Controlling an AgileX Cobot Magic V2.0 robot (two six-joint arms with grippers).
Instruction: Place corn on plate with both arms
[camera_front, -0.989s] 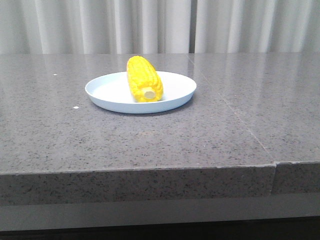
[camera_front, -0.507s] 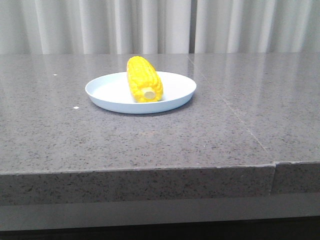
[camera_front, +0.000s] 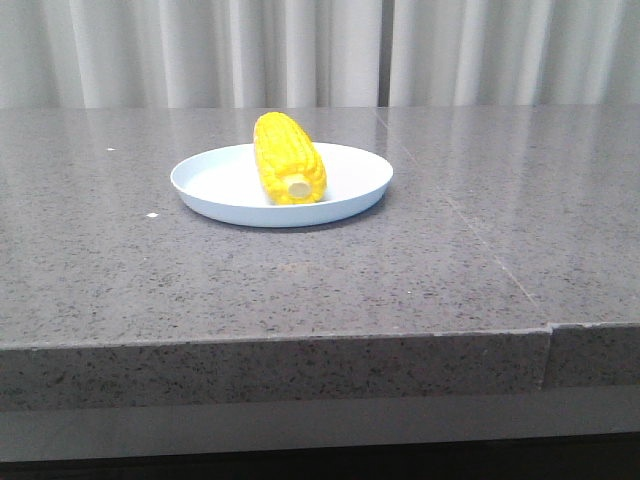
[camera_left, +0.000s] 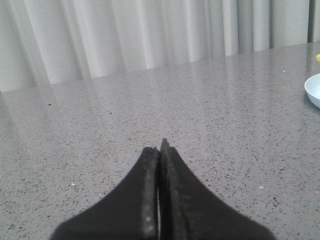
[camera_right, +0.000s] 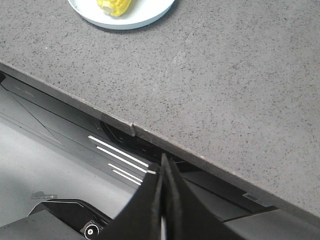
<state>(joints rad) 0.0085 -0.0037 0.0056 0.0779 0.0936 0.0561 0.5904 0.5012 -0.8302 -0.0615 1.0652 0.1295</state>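
corn (camera_front: 288, 160) lies on the plate (camera_front: 352, 186), pale stem end toward the camera, tapered tip pointing away toward the curtain (camera_front: 300, 50). plate sits on the grey speckled counter (camera_front: 300, 280), left of a seam in the slab. left gripper (camera_left: 159, 150): fingers pressed together, holding nothing, well above bare counter, plate's edge just in view well off to one side. right gripper (camera_right: 163, 167): fingers pressed together, empty, out past the counter's front edge, well apart from the plate.
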